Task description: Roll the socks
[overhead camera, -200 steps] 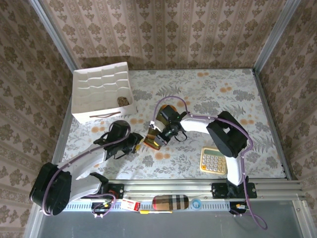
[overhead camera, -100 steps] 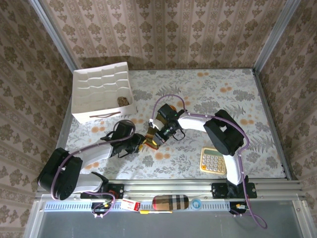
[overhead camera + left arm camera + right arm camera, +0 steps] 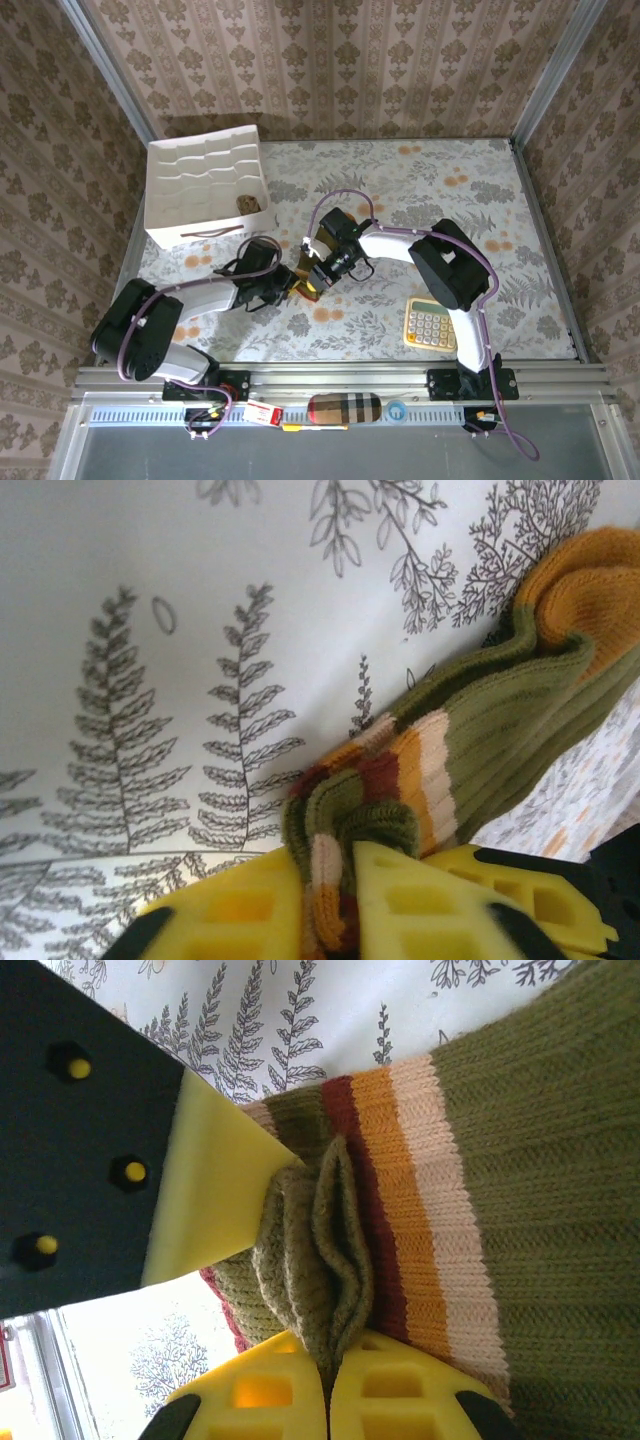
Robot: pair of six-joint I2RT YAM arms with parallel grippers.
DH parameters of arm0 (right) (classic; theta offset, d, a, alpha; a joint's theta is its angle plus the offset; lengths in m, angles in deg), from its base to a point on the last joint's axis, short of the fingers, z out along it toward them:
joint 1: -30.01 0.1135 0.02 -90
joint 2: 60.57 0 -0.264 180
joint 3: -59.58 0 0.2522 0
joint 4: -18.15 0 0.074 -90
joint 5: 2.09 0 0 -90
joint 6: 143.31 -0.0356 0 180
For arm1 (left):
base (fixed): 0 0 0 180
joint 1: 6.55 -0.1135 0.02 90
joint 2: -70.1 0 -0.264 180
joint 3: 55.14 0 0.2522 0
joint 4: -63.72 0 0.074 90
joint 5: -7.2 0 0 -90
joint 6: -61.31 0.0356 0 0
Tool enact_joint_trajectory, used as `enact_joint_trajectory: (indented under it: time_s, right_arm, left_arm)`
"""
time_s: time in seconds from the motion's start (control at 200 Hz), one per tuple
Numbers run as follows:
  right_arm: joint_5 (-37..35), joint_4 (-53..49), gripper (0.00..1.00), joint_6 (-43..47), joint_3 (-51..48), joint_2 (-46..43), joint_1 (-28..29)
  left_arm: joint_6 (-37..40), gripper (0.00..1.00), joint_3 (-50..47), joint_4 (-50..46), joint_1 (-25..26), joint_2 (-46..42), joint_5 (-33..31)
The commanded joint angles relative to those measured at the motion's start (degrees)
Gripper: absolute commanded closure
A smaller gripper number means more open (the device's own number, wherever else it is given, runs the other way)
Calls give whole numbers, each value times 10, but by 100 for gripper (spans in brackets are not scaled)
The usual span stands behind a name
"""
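The olive green sock [image 3: 520, 700] lies on the table with its orange toe [image 3: 590, 570] at the upper right of the left wrist view. My left gripper [image 3: 328, 900] is shut on its bunched orange, cream and maroon striped cuff [image 3: 400, 770]. My right gripper [image 3: 328, 1375] is shut on a fold of the same sock [image 3: 540, 1160] beside the stripes. In the top view the two grippers, left [image 3: 288, 286] and right [image 3: 314, 276], meet at the sock [image 3: 302, 290] mid-table. A tan-and-brown sock bundle [image 3: 250, 203] sits in the white box.
The white divided box [image 3: 200, 175] stands at the back left. A yellow calculator [image 3: 431, 323] lies at the front right. A plaid cylinder case [image 3: 344, 408] rests on the front rail. The left gripper's yellow finger [image 3: 215, 1190] crowds the right wrist view.
My left gripper has moved right to the sock and shut on its striped cuff. The right gripper has stayed shut on the sock and shifted slightly left.
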Motion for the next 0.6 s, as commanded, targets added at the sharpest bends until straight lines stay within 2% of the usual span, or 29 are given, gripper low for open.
enact_joint_trajectory:
  time_s: [0.0,0.085,0.16,0.22,0.26,0.3,0.44,0.595]
  right_arm:
    - [-22,-10,94,4,-8,10,0]
    - [-53,42,78,27,-50,-37,3]
    - [-102,139,67,69,-127,-116,18]
    - [-172,245,58,126,-213,-195,45]
    - [-215,312,48,171,-273,-239,68]
    - [-266,350,42,216,-308,-269,93]
    - [-392,322,40,316,-313,-282,166]
    - [-450,356,39,376,-304,-244,221]
  left_arm:
    - [2,100,26,-109,4,7,5]
    - [-12,100,38,-208,4,-2,1]
    - [-30,100,44,-274,4,-10,0]
    - [-51,100,40,-290,1,-15,7]
    - [-66,100,37,-294,-2,-16,15]
    - [-75,100,38,-301,-6,-15,20]
    - [-63,100,75,-366,-19,-2,19]
    - [-53,100,88,-383,-30,17,37]
